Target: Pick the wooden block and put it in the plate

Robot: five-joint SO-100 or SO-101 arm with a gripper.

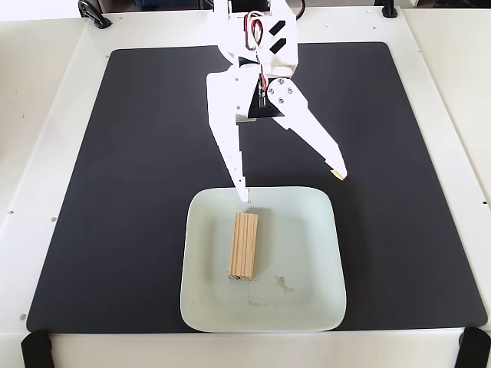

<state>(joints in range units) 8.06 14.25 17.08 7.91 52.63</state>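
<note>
Fixed view: wooden block [244, 246] flat in plate [307, 307], pincer [290, 187] spread above.

White arm reaching down from the top, hand [290, 188] empty, fingers spread wide

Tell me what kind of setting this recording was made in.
Most likely a tabletop robot test bench, not a home kitchen: a white table covered by a black mat, black clamps at its corners, and only a plate, wooden block and the arm's open tool.
</note>
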